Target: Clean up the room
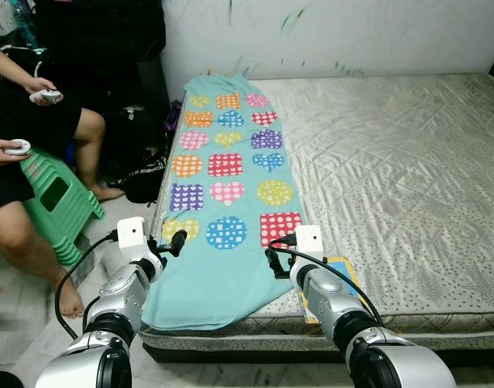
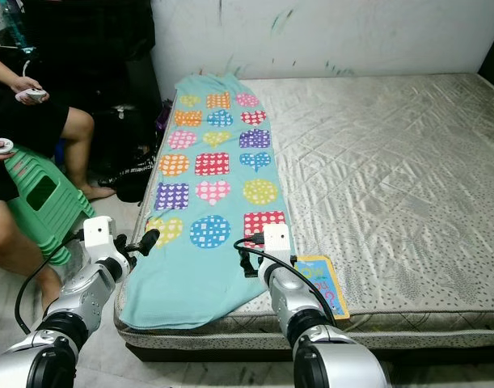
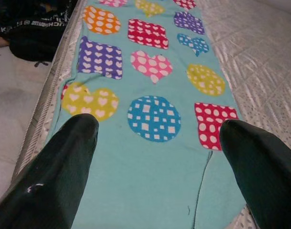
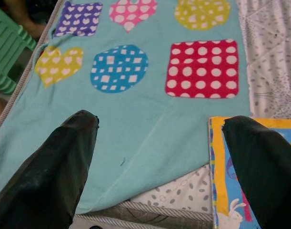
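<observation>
Blanket (image 1: 230,194) covers mattress (image 1: 392,162) by wall (image 1: 352,32); both grippers' jaws spread.

A blanket (image 1: 227,186) lies along the left edge of the mattress (image 1: 392,178), from the back edge to the front edge. A book (image 2: 321,283) lies on the mattress at the front edge, just right of the blanket. A person (image 1: 20,153) sits on a stool (image 1: 57,198) on the floor, left of the mattress.
</observation>
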Controlling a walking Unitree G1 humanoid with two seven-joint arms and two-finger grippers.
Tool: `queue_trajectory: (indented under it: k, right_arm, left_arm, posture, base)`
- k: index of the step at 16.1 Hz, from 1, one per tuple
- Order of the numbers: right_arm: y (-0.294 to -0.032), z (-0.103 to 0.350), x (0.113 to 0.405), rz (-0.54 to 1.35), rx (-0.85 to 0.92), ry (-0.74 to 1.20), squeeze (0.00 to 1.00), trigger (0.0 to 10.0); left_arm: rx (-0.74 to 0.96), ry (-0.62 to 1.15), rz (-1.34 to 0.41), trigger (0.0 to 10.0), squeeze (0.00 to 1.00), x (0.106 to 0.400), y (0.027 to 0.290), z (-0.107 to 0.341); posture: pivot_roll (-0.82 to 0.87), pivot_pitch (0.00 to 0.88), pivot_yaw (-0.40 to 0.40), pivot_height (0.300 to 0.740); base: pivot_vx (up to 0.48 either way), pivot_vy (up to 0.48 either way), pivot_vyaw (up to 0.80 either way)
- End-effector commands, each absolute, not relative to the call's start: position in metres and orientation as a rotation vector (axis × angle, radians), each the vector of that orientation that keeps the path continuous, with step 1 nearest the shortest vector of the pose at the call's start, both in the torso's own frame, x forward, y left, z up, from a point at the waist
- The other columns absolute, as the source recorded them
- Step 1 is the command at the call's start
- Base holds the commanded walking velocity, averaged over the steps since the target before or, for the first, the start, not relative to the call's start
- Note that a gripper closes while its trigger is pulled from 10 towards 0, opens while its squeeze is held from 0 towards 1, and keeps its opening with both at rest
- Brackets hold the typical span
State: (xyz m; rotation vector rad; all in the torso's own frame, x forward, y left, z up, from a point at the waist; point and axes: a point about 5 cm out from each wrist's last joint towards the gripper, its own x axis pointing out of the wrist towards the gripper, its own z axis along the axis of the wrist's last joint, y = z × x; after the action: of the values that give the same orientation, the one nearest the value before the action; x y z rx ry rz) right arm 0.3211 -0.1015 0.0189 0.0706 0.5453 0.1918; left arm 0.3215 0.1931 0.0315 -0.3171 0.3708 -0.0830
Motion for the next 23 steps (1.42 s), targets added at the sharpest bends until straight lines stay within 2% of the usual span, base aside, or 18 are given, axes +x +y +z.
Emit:
queue_trajectory:
  k: [1, 5, 14, 23]
  right_arm:
    - [-0.1, 0.021, 0.3227, 0.191, 0.069, 0.539, 0.0, 10.0]
    - [-0.1002, 0.0212, 0.323, 0.191, 0.068, 0.539, 0.0, 10.0]
    - [-0.1006, 0.0212, 0.323, 0.192, 0.064, 0.541, 0.0, 10.0]
    - [-0.0999, 0.0212, 0.323, 0.194, 0.06, 0.54, 0.0, 10.0]
  left_arm:
    - [-0.308, 0.368, -0.08, 10.0, 0.0, 0.3214, 0.1967, 0.0322]
    - [-0.308, 0.366, -0.082, 10.0, 0.0, 0.3218, 0.1958, 0.0325]
    - [-0.334, 0.34, -0.092, 10.0, 0.0, 0.3227, 0.1952, 0.0348]
    - [-0.326, 0.347, -0.095, 10.0, 0.0, 0.3224, 0.1951, 0.0342]
  posture:
    - [-0.06, 0.0, 0.045, 0.74]
    - [-0.07, 0.0, 0.044, 0.74]
    - [-0.07, 0.0, 0.042, 0.74]
    - [-0.07, 0.0, 0.045, 0.74]
  base:
    - [0.0, 0.0, 0.0]
    - [0.0, -0.308, 0.0]
    - [0.0, 0.0, 0.0]
    - [0.225, 0.0, 0.0]
